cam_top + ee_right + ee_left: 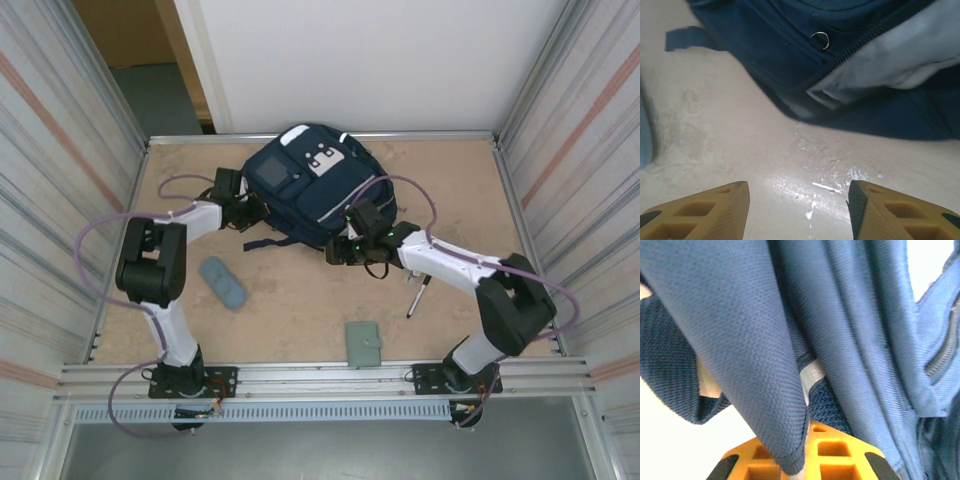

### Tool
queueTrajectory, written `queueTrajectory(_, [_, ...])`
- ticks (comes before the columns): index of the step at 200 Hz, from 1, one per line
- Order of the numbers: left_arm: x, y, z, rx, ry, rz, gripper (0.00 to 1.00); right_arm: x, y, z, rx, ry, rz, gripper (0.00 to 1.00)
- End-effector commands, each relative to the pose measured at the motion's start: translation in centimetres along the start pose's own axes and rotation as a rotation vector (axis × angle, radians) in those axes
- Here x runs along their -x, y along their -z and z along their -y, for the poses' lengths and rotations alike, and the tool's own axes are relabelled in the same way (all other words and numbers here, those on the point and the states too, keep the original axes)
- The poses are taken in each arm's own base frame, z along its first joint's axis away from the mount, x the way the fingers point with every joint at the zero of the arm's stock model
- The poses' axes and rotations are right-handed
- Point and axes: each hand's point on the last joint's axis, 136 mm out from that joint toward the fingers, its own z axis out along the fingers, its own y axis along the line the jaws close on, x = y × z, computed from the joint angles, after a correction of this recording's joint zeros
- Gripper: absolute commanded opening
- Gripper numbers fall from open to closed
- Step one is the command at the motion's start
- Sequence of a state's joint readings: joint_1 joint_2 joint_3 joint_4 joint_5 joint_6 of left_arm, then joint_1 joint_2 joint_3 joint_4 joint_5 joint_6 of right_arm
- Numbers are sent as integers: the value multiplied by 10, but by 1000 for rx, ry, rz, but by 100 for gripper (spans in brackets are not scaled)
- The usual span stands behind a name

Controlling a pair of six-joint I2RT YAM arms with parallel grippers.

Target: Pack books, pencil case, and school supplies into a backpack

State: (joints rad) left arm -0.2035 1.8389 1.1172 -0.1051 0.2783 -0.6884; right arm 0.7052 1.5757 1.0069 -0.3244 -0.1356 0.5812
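Little looks packed: the left pincer (801,461) pinches a fold of the backpack (312,182) at the worktop's (300,300) far edge, the right pincer (798,194) is spread beside its zip, and the pencil case (222,283), marker pen (417,297) and booklet (363,343) lie outside.

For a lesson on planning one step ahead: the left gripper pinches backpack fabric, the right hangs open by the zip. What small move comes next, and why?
Probably the left gripper should lift its fold of backpack a little. The zip is only part open, showing pale lining, and the open right gripper hovers low before it, free to widen the gap.
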Motion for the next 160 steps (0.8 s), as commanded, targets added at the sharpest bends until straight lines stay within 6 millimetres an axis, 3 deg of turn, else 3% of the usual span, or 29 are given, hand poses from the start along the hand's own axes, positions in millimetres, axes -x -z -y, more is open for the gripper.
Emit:
queueTrajectory(1, [-3,32,5,12,27,51,0,13,-21,-9,57,10,-5,54])
queueTrajectory(27, [-34,50,15,30,-10,37,0,46,-39,25,15,30,10,52])
queueTrajectory(41, [-53,51,28,-8,-14,6,0,63,-46,36,71,33,-4,44])
queueTrajectory(53, [-66,48,36,-45,-19,-28,0,75,-46,37,121,21,-26,37])
queueTrajectory(70, [-74,49,40,-70,-8,-56,0,83,-32,25,129,77,10,38])
queueTrajectory(98, [-76,62,33,-97,114,11,0,67,-3,5,67,220,71,46])
queueTrajectory(126, [-83,81,44,-106,101,-30,2,30,27,-12,20,318,88,50])
queueTrajectory(143, [-86,93,54,-96,46,-48,3,7,32,-35,45,327,92,51])
queueTrajectory(160, [-89,96,61,-114,57,-57,3,-4,33,-57,55,321,125,51])
